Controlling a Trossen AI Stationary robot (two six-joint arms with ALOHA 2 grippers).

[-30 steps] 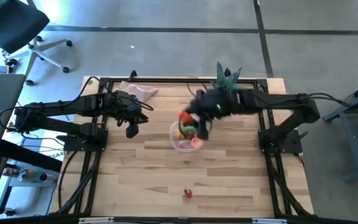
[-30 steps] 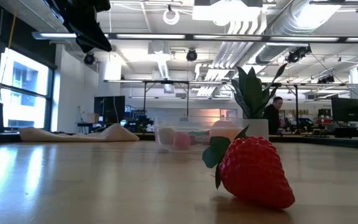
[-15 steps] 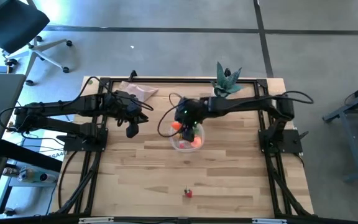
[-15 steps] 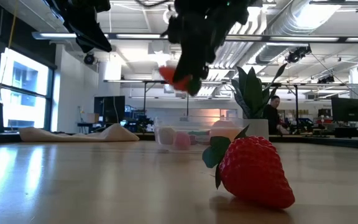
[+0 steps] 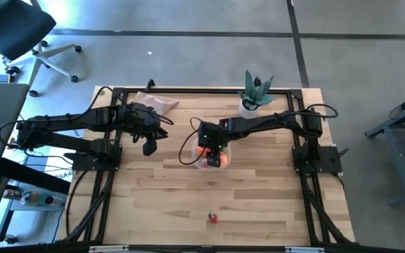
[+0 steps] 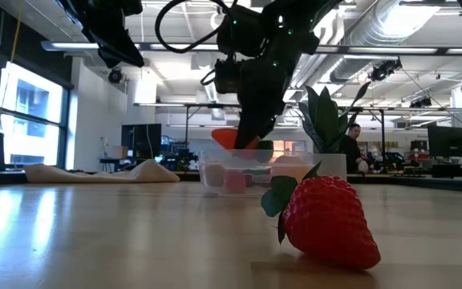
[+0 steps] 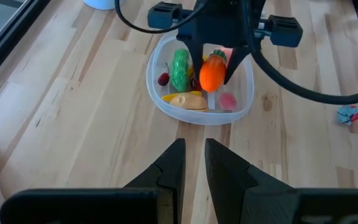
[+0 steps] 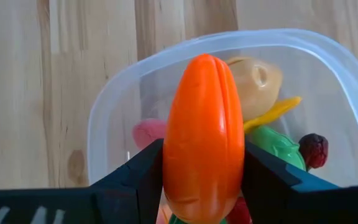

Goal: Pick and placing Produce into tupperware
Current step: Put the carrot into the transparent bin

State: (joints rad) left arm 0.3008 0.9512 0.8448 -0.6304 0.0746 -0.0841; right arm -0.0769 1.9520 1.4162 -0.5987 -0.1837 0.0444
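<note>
High view: right end effector pinching carrot above tupperware, pointed down.

No readable text, label, brand or number in full in any view — only partly legible lettering at the left of the high view.

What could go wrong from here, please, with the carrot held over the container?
The right gripper holds the carrot above the tupperware, which already holds several pieces; released on top of them, it may roll or bounce out. The gripper also hangs close to the light container's rim and could nudge it. The strawberry lies far off, near the table's front edge.
</note>
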